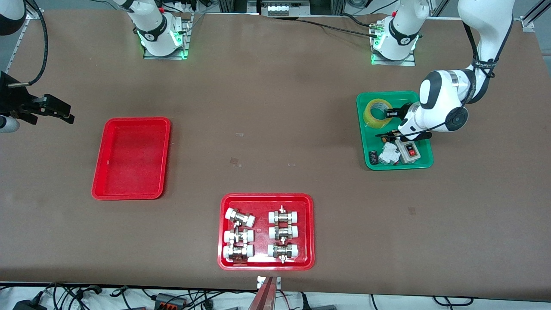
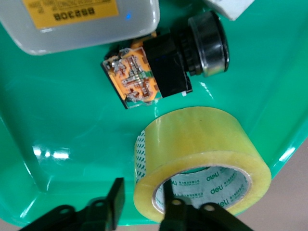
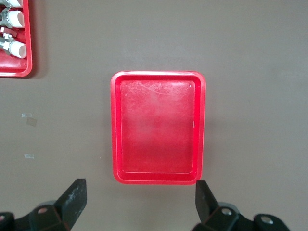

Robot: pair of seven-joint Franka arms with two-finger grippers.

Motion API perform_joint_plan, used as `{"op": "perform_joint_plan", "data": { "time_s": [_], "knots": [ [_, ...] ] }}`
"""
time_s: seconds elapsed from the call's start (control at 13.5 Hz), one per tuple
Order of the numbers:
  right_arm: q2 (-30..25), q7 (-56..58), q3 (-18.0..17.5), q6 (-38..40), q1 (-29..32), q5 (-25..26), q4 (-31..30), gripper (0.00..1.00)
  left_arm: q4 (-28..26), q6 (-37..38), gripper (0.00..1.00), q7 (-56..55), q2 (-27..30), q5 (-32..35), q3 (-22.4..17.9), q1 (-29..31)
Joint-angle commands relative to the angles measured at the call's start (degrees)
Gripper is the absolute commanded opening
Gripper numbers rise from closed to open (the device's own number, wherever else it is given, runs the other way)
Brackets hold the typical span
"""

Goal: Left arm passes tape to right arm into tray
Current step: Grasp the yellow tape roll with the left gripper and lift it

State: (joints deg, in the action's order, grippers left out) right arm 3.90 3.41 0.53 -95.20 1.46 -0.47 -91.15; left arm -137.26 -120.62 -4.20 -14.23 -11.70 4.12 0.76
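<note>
Both arms are glossy white with dark grey joint caps. The left arm (image 1: 443, 101) has a silver band at its wrist, and a black cable strapped along its forearm runs down toward its black hand (image 1: 389, 125). Each base (ringed in black with a small white mark) glows green at the foot and sits on a metal plate. The right hand (image 3: 139, 202) shows matte black fingers (image 3: 74, 197) with round screw heads at their roots.
</note>
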Motion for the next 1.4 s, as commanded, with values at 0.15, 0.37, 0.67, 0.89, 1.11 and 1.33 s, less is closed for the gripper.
{"op": "perform_joint_plan", "data": {
  "time_s": [0.15,0.37,0.67,0.89,1.11,1.33],
  "knots": [
    [-0.03,1.07,-0.62,0.80,0.74,0.55,0.62,1.00,0.41,0.21,0.01,2.26,0.69,-1.22,0.36,0.47],
    [-0.03,1.07,-0.62,0.80,0.65,0.55,0.71,1.00,6.10,7.21,0.01,2.97,3.50,-1.04,0.01,0.65],
    [0.06,0.98,-0.53,-0.08,0.65,0.37,0.62,1.00,19.20,16.29,0.00,2.88,3.77,-0.95,0.45,-0.31],
    [0.41,0.38,-0.62,0.89,0.47,0.38,0.54,1.00,25.36,16.73,0.00,-0.89,3.51,-7.09,9.12,-1.90],
    [2.60,0.46,-0.71,0.98,-1.89,0.29,0.54,1.00,34.14,16.38,0.00,-3.08,0.44,-10.69,20.02,-2.17],
    [5.41,1.24,-0.62,3.25,-4.79,0.12,0.71,1.00,44.68,15.51,0.00,-12.55,-5.34,-17.11,24.44,-7.32]
  ]
}}
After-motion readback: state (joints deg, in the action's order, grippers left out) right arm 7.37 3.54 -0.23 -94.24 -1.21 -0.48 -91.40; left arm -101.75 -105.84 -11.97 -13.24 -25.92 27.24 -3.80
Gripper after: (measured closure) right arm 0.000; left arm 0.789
